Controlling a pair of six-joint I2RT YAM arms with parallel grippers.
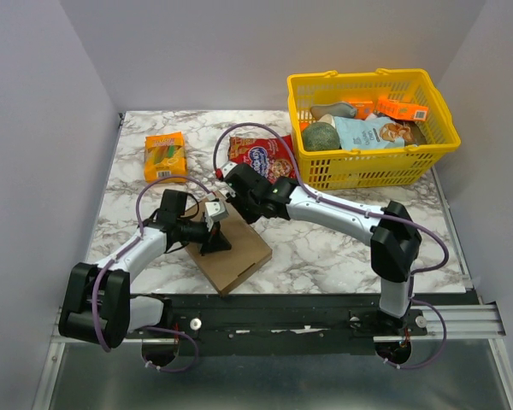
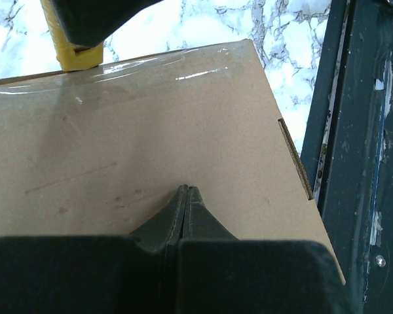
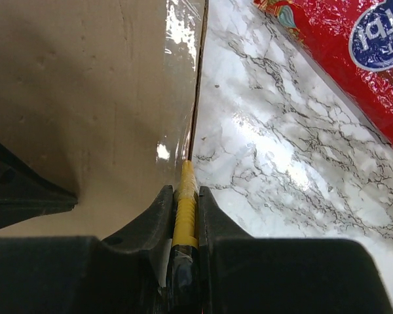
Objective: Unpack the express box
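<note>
The express box (image 1: 239, 254) is a flat brown cardboard mailer lying closed at the table's near left, with clear tape shining along its far edge. My left gripper (image 1: 214, 241) is shut with nothing between its fingers. Its tips rest on the box's top face (image 2: 150, 131), as the left wrist view (image 2: 187, 190) shows. My right gripper (image 1: 226, 198) is shut on a slim yellow tool (image 3: 186, 209). The tool's tip sits at the taped seam along the box's edge (image 3: 85, 85). The right gripper (image 3: 184, 190) is beside the box, over the marble.
A red snack bag (image 1: 261, 158) lies just behind the box and shows in the right wrist view (image 3: 354, 59). An orange bag (image 1: 165, 156) lies at the far left. A yellow basket (image 1: 359, 79) with several groceries stands at the back right. The table's dark front rail (image 2: 354, 163) runs close to the box.
</note>
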